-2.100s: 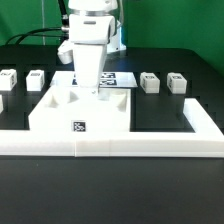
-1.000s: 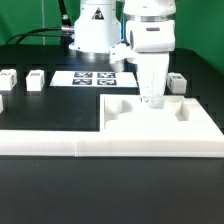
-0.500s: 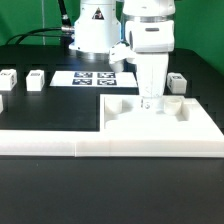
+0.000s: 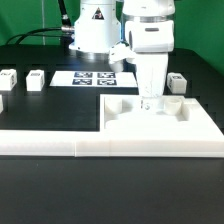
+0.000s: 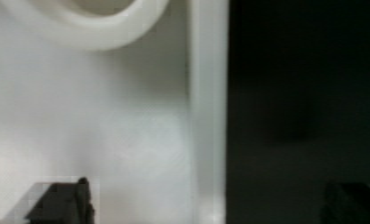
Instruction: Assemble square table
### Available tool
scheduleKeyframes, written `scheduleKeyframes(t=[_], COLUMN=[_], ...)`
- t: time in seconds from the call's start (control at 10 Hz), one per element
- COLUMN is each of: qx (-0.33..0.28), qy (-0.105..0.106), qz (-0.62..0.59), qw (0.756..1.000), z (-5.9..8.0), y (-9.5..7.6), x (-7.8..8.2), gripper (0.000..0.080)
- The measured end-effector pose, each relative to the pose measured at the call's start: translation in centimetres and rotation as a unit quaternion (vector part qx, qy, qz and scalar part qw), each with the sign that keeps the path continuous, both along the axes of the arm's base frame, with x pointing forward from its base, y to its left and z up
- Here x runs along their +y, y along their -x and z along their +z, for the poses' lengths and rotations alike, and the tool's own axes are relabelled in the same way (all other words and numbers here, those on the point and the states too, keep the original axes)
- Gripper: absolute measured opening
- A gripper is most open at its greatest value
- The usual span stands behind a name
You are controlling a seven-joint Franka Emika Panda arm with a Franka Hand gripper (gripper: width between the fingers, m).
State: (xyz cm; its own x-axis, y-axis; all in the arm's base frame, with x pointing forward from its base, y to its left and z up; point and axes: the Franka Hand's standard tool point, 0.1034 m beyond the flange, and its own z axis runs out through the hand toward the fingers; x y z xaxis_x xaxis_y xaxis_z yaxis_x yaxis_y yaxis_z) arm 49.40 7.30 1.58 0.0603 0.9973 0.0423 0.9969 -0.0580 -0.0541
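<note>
**Operator:** What is the exterior view giving that the wrist view is not?

**Technician:** It is showing the whole layout. The large thick white plastic square slab (image 4: 190, 122) of the square table is lying on the black table surface (image 4: 110, 195) at the exterior view's right, against the long low white wall (image 4: 50, 142). 3 short white tagged block legs (image 4: 36, 78) are sitting well apart from it at the exterior view's left. 1 more leg (image 4: 178, 82) is standing just behind the slab. The marker board (image 4: 95, 76) is lying further back.

**Operator:** And the wrist view?

**Technician:** It is showing the slab's top close up, with a round recess (image 5: 97, 18). 1 straight edge of the slab is running between the 2 dark fingertips (image 5: 57, 200).

**Operator:** How is the arm posing?

**Technician:** The white arm (image 4: 148, 35) is pointing straight down over the slab's rear part. The gripper (image 4: 150, 102) is standing wide and gripping nothing, with 1 fingertip over the slab and the other over the black surface.

**Operator:** What is proving hard to read?

**Technician:** In the exterior view the fingertips are blending into the white slab, so I cannot tell whether they are touching it. The frame edge is cutting off the leftmost leg. The wrist view is blurring, so fine detail is not resolving.
</note>
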Motion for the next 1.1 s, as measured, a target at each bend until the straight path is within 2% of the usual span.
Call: scheduleKeyframes(t=[0.2,0.4,0.6,0.7,0.9,1.0,1.1], qx=[0.000,-0.011,-0.016,-0.014,-0.015,-0.015,-0.015], qy=[0.000,0.006,0.011,0.015,0.018,0.016,0.014], qz=[-0.001,-0.038,-0.088,-0.157,-0.291,-0.361,-0.386], qw=[1.000,0.999,0.996,0.987,0.956,0.932,0.922], z=[0.0,2.0,3.5,4.2,5.7,6.2,6.1], y=[0.0,0.0,1.9,2.3,2.9,3.0,3.2], x=[0.0,0.0,1.9,3.0,5.7,7.1,7.6], gripper=[0.0649,0.0649,0.0649,0.0649,0.0649,0.0649,0.0649])
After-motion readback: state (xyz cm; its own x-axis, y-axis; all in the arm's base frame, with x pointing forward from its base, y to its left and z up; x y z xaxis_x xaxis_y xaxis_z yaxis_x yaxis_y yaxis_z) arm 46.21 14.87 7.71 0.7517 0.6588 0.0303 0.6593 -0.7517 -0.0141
